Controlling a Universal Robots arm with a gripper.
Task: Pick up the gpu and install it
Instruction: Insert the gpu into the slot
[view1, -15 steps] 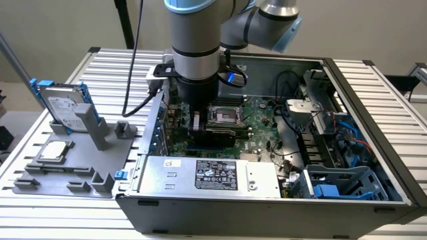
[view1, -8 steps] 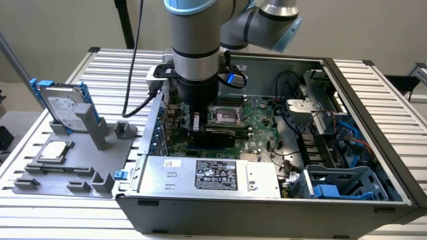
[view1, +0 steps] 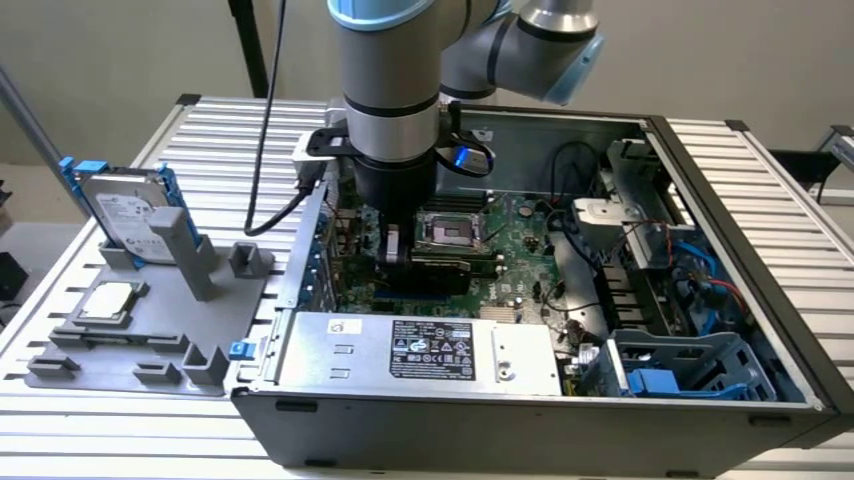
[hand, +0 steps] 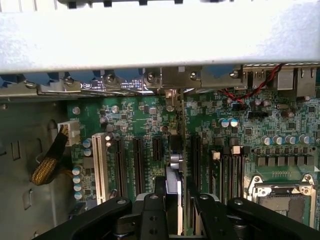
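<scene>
My gripper (view1: 396, 252) is down inside the open computer case (view1: 534, 420), shut on the gpu (view1: 443, 273). The gpu stands on edge as a dark flat card over the green motherboard (view1: 514, 235), just in front of the processor socket (view1: 447, 230). In the wrist view the gpu (hand: 182, 150) appears edge-on as a thin line between my black fingers (hand: 154, 212). It runs toward the case's rear wall, where its silver bracket end (hand: 171, 95) meets the slot openings. The card lies in line with the black expansion slots (hand: 138, 160); I cannot tell whether its edge is seated.
A grey holder (view1: 147, 345) to the exterior view's left of the case carries a silver hard drive with blue rails (view1: 127, 215) and a small square processor chip (view1: 107, 302). The power supply (view1: 414, 350), a blue drive cage (view1: 681, 375) and loose cables (view1: 587, 215) crowd the case.
</scene>
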